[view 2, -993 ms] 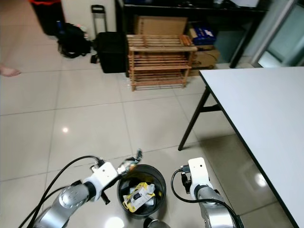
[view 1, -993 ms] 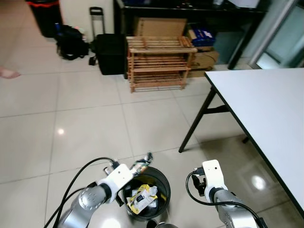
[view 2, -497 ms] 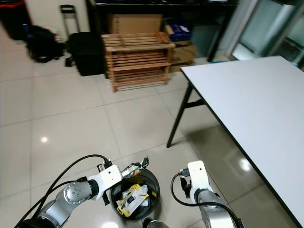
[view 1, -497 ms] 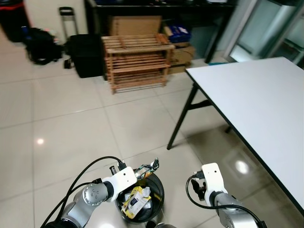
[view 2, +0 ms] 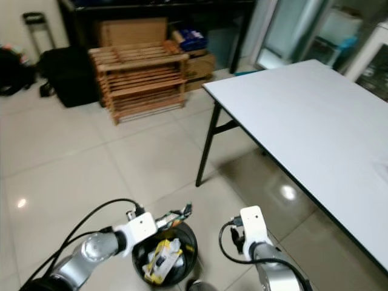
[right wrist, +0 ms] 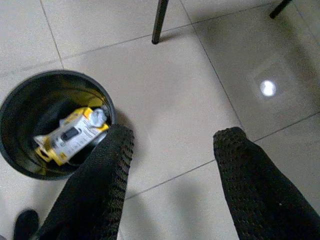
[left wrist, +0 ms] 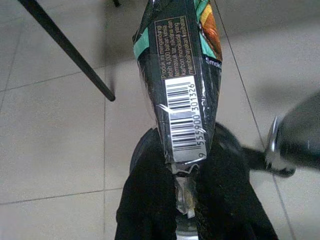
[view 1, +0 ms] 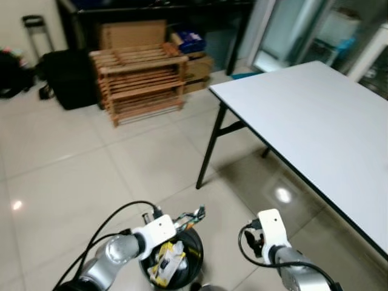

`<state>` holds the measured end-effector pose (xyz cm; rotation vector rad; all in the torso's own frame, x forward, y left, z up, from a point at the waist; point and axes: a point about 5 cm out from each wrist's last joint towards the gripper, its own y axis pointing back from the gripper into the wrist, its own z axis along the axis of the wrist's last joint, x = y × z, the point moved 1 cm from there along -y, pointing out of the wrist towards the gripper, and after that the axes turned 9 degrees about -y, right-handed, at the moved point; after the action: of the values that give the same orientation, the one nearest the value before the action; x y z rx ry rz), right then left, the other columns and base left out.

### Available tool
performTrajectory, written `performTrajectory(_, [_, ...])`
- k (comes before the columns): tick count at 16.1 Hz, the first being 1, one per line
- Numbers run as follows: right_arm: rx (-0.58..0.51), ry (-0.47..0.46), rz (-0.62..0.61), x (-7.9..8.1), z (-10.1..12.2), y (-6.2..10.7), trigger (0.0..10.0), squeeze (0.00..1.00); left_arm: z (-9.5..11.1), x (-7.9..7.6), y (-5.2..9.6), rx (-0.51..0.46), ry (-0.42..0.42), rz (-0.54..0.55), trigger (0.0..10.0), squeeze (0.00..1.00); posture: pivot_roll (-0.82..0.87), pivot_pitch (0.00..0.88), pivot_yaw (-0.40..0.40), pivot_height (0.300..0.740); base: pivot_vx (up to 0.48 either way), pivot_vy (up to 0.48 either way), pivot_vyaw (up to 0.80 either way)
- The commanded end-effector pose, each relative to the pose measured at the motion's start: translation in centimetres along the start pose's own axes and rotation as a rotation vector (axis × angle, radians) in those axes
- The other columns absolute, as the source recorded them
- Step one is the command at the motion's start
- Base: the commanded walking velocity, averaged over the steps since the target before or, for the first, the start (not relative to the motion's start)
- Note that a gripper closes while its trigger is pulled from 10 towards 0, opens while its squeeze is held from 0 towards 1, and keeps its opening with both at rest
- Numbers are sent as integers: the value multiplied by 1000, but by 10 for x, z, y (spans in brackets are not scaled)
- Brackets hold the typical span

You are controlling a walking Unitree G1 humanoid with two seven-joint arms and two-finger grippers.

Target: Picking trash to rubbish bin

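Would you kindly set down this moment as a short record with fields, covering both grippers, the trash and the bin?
left gripper: jaws shut on a dark cigarette pack with a barcode, held above the bin's rim
right gripper: jaws open, holding nothing, over the floor tiles beside the bin
bin: round, black, standing on the tiled floor between the two arms
bin contents: a yellow and white carton lies inside
surroundings: white table to the robot's right, wooden rack farther ahead
task state: pack not yet released
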<state>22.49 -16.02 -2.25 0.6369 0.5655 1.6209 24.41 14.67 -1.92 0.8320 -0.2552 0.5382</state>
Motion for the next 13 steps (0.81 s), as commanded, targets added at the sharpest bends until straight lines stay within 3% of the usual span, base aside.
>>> performTrajectory(1, [10, 1, -21, -7, -1, 3, 10000, 0, 6, 1, -4, -21, -21, -8, 10000, 0, -18, 66, -86, 740, 0, 0, -800])
performTrajectory(2, [15, 3, -22, -8, -2, 3, 10000, 0, 6, 1, -4, -20, -22, -8, 10000, 0, -18, 66, -86, 740, 0, 0, -788])
performTrajectory(8, [55, 34, -12, -7, -8, 3, 10000, 0, 3, 2, -3, -15, -1, 8, 10000, 0, -14, 73, -89, 740, 0, 0, 0])
performTrajectory(11, [71, 44, -9, -7, -8, 3, 10000, 0, 3, 9, -5, -9, -19, -3, 10000, 0, -18, 74, -93, 740, 0, 0, 0])
performTrajectory(13, [110, 86, 24, -8, -10, 5, 10000, 0, 9, 18, -9, -20, -76, -32, 10000, 0, -31, 82, -99, 740, 0, 0, 0])
